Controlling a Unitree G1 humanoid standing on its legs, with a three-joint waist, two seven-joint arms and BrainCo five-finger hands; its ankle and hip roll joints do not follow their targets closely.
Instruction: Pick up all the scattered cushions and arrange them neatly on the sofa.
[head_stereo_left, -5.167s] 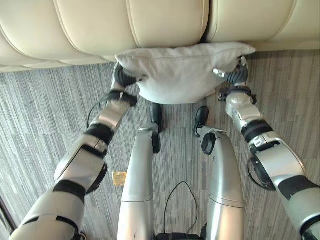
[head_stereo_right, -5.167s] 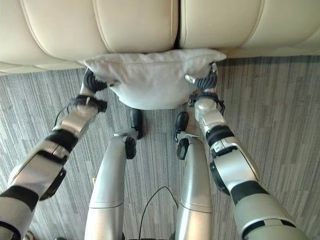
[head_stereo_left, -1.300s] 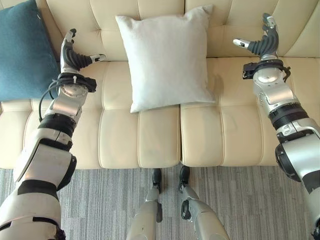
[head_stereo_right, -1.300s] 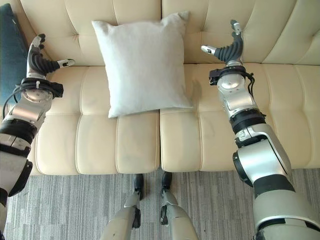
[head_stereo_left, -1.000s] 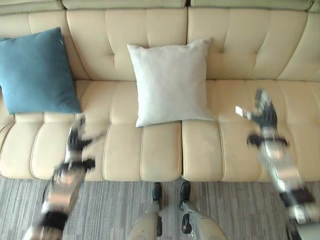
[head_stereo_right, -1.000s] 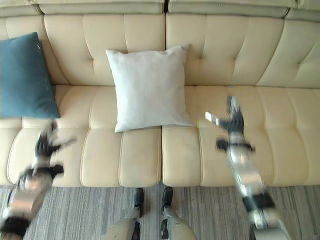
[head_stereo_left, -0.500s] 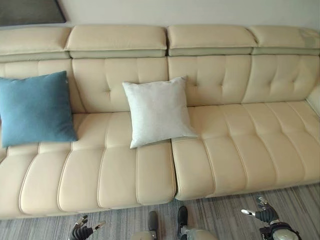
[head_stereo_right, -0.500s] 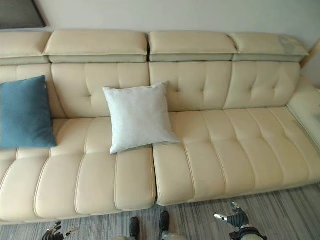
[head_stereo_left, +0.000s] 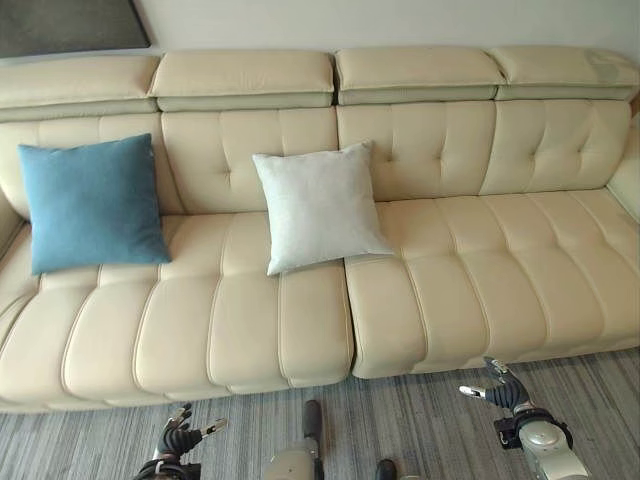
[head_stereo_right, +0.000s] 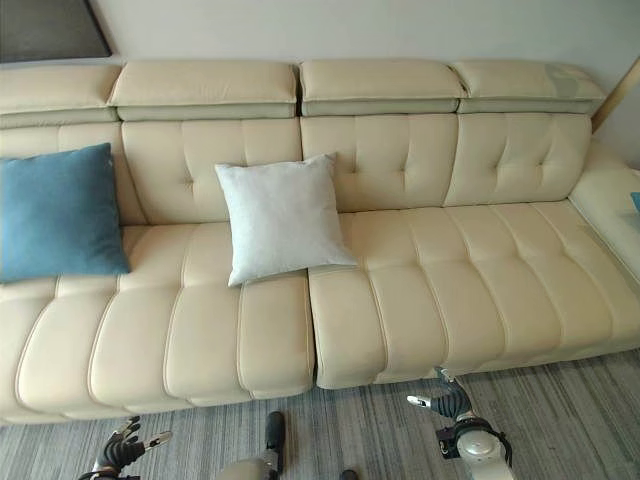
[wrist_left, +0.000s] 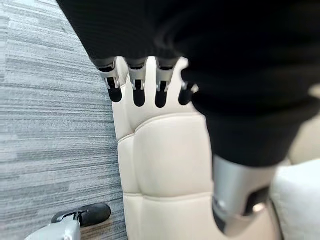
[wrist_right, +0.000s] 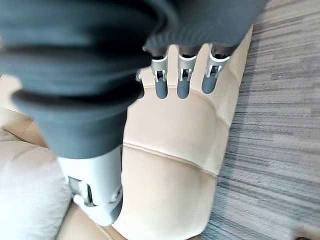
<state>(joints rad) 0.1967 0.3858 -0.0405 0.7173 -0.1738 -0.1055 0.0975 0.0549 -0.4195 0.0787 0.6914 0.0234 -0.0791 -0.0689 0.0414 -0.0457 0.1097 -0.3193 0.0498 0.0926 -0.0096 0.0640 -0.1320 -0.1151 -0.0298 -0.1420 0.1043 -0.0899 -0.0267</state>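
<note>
Both hands are empty, fingers straight and spread: your left hand (head_stereo_left: 180, 435) low at near left, right hand (head_stereo_left: 500, 385) low at near right, each over the carpet (head_stereo_left: 420, 420) just off the sofa (head_stereo_left: 480, 280) front edge. Judged free for another pickup. White cushion (head_stereo_left: 320, 205) leans upright on the backrest at centre; blue cushion (head_stereo_left: 92, 200) leans likewise at far left, well apart. No loose cushion visible on the floor.
</note>
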